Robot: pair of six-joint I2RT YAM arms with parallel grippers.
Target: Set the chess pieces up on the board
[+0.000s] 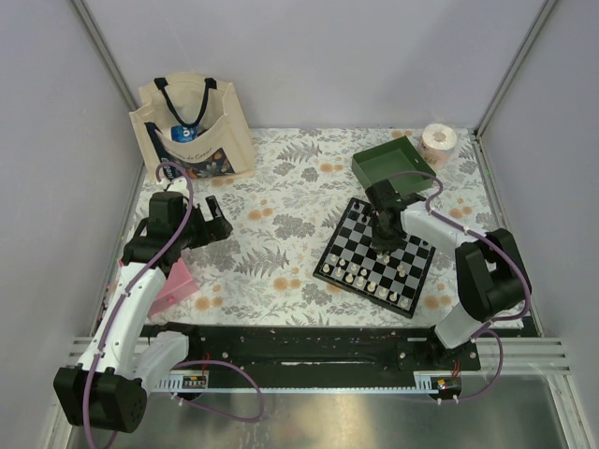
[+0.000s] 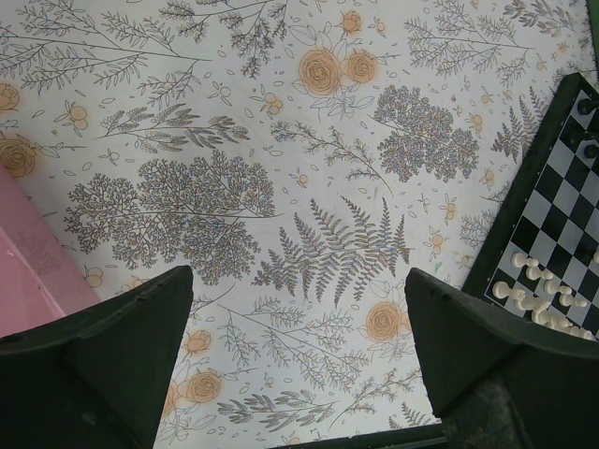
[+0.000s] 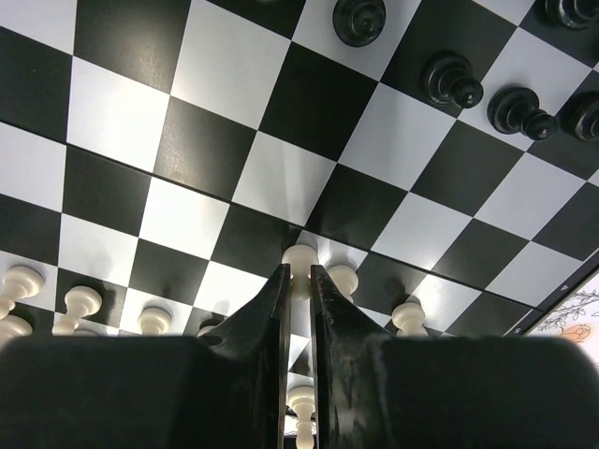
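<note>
1. The left gripper (image 2: 298,323) hangs over the flowered cloth (image 2: 234,140), jaws wide apart and holding nothing.
2. The board (image 1: 360,245) lies right of centre. The cream-white pieces (image 1: 370,279) fill much of its near rows, and a few black pieces (image 3: 452,79) stand farther off.
3. The right gripper (image 3: 299,276) is clamped on a single white piece (image 3: 299,254) among the near rows. The setup looks well advanced but unfinished.

a robot test booth in a lab: plain grey panel walls (image 1: 328,56) in metal framing (image 1: 101,51), a cabled left arm (image 1: 131,290) and right arm (image 1: 482,276) bolted to a black rail (image 1: 309,351), a floral-clothed tabletop (image 1: 281,248).
</note>
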